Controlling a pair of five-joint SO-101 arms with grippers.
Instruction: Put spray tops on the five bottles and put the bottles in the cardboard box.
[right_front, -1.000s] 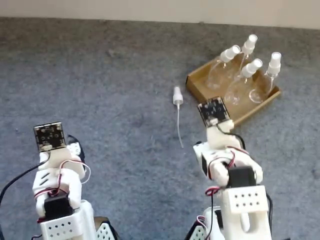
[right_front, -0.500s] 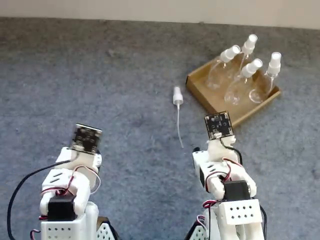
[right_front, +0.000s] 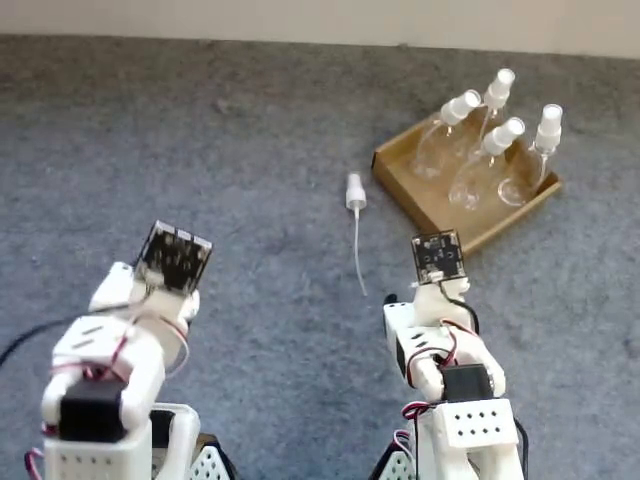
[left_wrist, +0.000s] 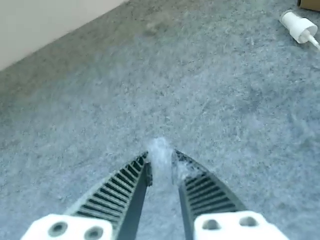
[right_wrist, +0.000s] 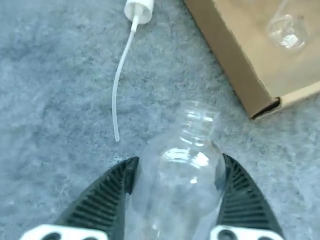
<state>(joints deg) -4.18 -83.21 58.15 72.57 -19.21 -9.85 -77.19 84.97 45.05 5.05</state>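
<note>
My right gripper is shut on a clear bottle that has no top, its open neck facing the cardboard box. A white spray top with a long thin tube lies on the carpet just ahead of the bottle. In the high view the spray top lies to the left of the box, which holds several bottles with tops on. The right arm is below the box. My left gripper hovers over bare carpet, open by a narrow gap, with nothing in it.
Grey carpet covers the whole table. The left arm stands at the near left, well away from the spray top. A pale wall runs along the far edge.
The left arm has swung to the right and tilted forward. The right arm has moved down with the bottle. The spray top and the box have not moved.
</note>
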